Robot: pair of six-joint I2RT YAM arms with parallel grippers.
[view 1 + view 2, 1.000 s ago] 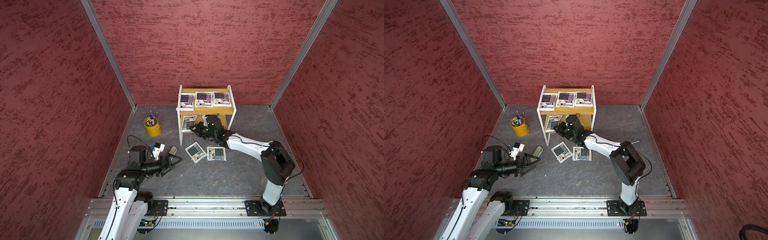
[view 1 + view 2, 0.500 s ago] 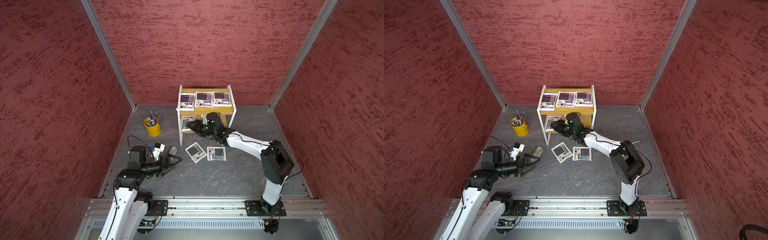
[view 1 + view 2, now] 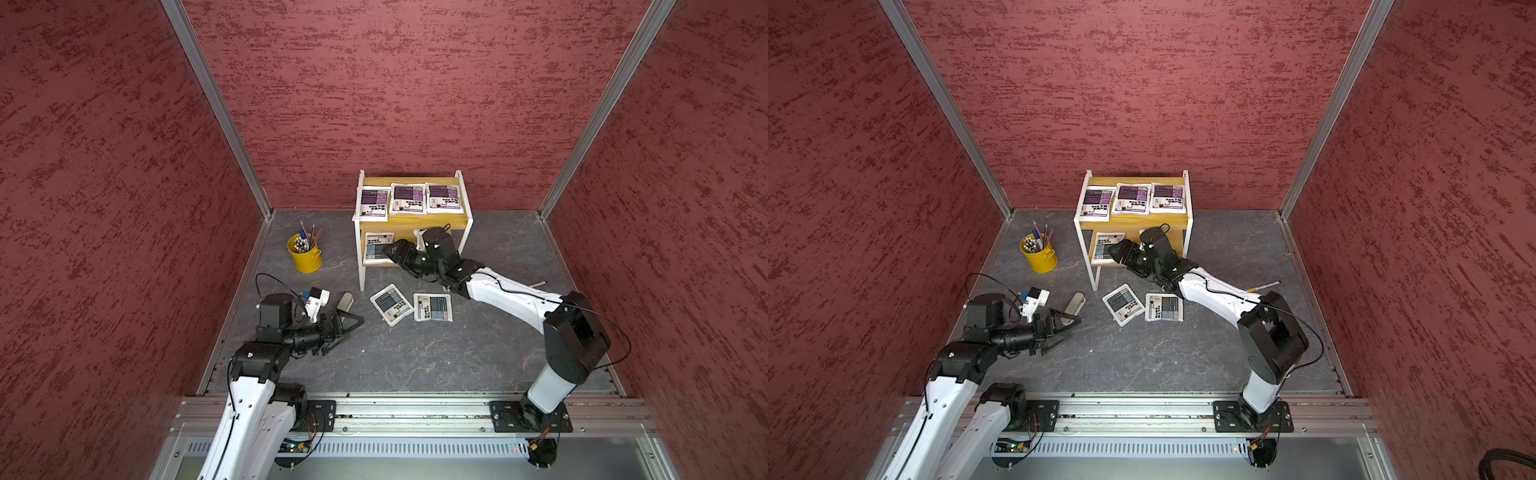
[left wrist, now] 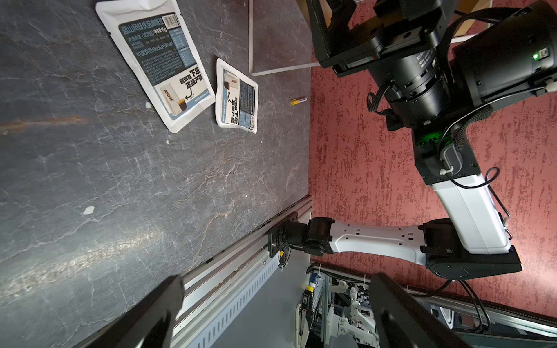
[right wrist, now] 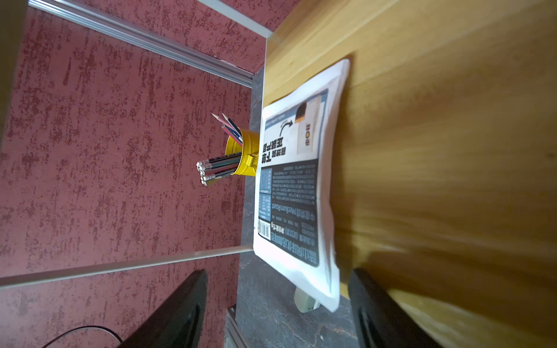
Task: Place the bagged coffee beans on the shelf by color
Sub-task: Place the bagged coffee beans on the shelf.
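My right gripper (image 5: pixel 277 274) gapes wide and empty. The floor pouches (image 3: pixel 392 304), six o'clock of the shelf (image 3: pixel 415 220), look light and limp. I'd pinch an edge.

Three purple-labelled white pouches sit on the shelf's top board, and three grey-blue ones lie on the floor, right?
No: only two grey-blue-labelled white pouches lie on the grey floor; the third rests on the lower yellow board of the white-framed shelf, as both top views show.

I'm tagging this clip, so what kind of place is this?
Probably a robot test cell, not a home: textured red walls enclose it, two arms are bolted to an aluminium rail, and a small shelf holds coffee bags.
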